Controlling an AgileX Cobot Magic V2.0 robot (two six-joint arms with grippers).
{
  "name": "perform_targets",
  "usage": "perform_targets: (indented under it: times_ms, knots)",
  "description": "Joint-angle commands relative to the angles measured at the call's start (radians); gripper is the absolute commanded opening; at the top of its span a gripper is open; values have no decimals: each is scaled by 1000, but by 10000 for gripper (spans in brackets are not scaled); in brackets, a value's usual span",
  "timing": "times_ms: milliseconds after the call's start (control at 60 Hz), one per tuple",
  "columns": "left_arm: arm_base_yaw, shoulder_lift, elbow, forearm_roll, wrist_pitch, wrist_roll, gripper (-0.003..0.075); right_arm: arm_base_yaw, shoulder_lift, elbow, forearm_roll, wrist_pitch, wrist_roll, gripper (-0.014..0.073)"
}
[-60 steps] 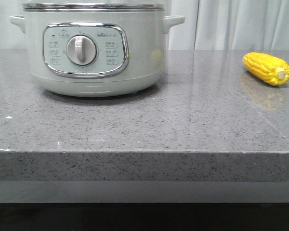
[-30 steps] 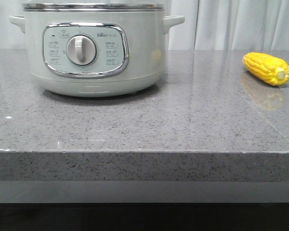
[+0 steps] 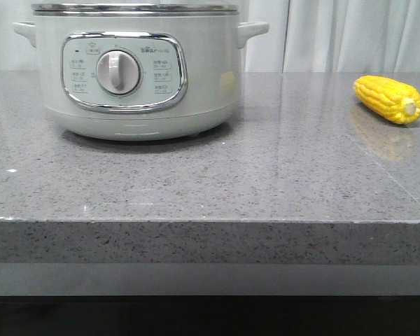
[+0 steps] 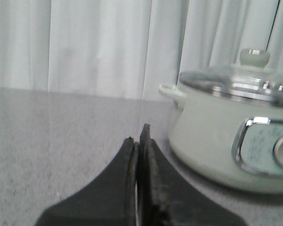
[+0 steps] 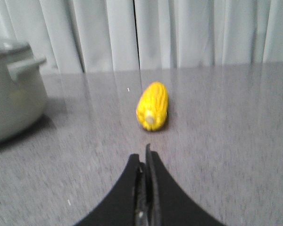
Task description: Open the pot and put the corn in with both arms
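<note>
- From my seat, the pot [image 3: 136, 70] sits on the left half of the grey counter [image 3: 217, 182], lid [image 4: 236, 84] still on, dial panel facing me.
- The corn [image 3: 389, 99] lies way over on the right side of the counter, well apart from the pot, blunt end pointing toward the front-right.
- Neither arm shows up in the front view, so I'm going off the wrist cams for those.
- Left gripper [image 4: 140, 134]: fingers pressed together, nothing between them. It's well above bare counter, and the pot is off to one side of the tips, near but not touching. I can see the lid knob [image 4: 254, 56] and one side handle [image 4: 172, 91] from here.
- Right gripper [image 5: 145, 153]: fingers also pressed together, holding nothing. The corn [image 5: 153, 106] lies straight ahead of the tips on the counter, with a clear gap of bare stone between them, its blunt end facing the fingers.
- The right cam also catches the pot's edge [image 5: 14, 99] off to one side, well apart from the corn.
- White curtain [image 3: 350, 35] hangs behind everything.
</note>
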Motion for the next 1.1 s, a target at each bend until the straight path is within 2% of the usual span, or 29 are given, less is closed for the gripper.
perform_targets:
  times_ms: [0, 250, 450, 667, 1000, 1083]
  knots:
    - [1, -5, -152, -18, -28, -6, -20, -6, -19, -131, -10, 3, -21, -64]
    - [1, 155, -568, -16, 362, -6, -20, -6, 106, -453, -10, 241, -30, -64]
    - [1, 321, -742, -16, 551, 2, -20, -6, 251, -625, -10, 396, -30, -64]
    - [1, 391, -718, -16, 559, 2, -20, -6, 318, -624, -10, 505, -30, -64]
    - [1, 414, -665, -12, 552, 2, -20, -6, 324, -561, -10, 494, -30, -62]
    - [1, 414, -665, 16, 547, 2, 21, -6, 324, -561, -10, 492, -30, -4]
